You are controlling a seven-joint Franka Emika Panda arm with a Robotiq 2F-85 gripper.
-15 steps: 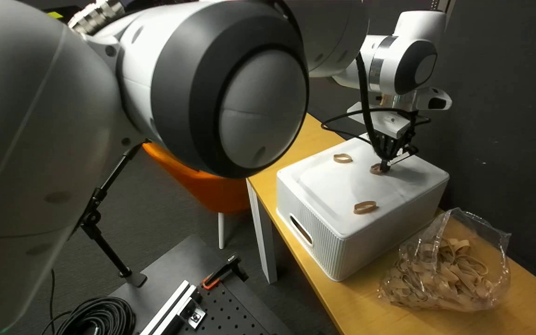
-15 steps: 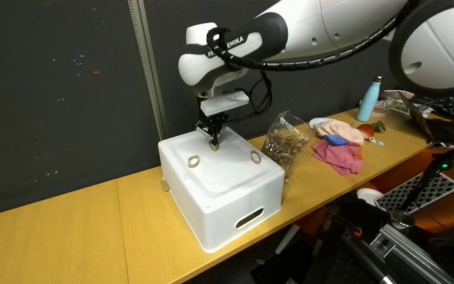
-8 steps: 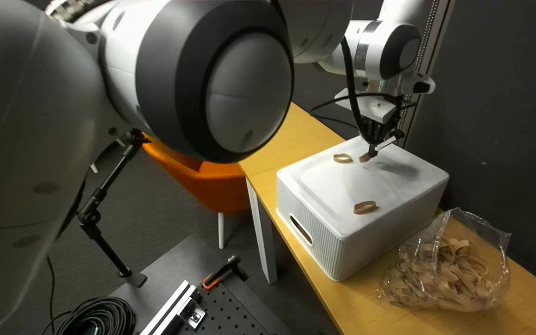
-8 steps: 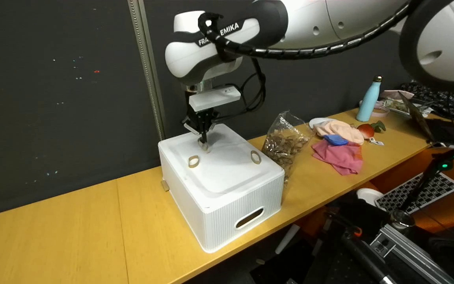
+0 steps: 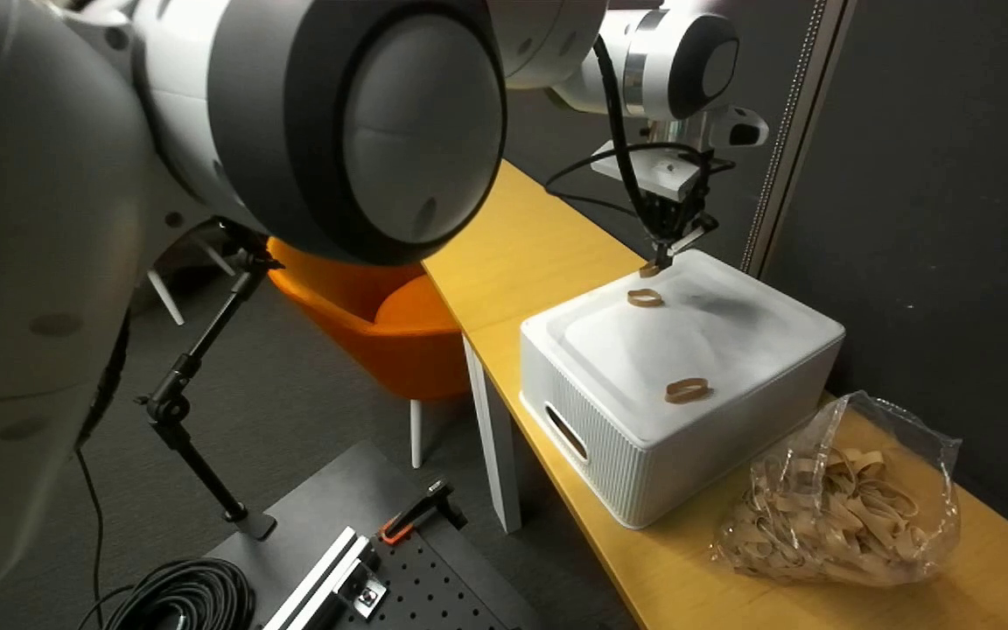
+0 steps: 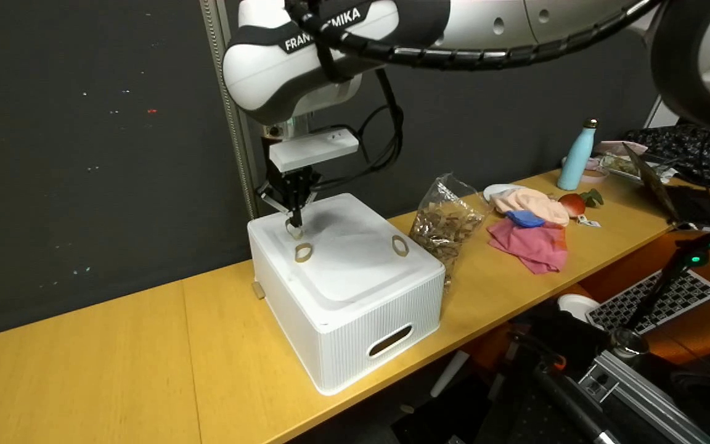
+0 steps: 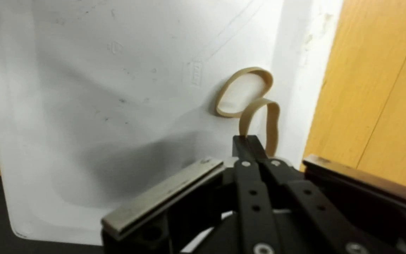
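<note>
My gripper is shut on one strand of a tan rubber band, whose loop stands up past the fingertips in the wrist view. The held band hangs just above the far part of a white ribbed box, and a small gap or none separates them; I cannot tell which. Close by, a second tan band lies as an open loop on the box lid, partly overlapped by the held one in the wrist view. A third band rests on the lid, farther from the gripper, in both exterior views.
A clear bag full of tan bands stands beside the box on the wooden table. Another tan piece lies against the box's base. Cloths and a blue bottle are farther along. A dark wall rises behind.
The gripper has carried the held band across the lid, away from its earlier spot, toward the second band and the lid's far edge. The other bands and the box have stayed put.
</note>
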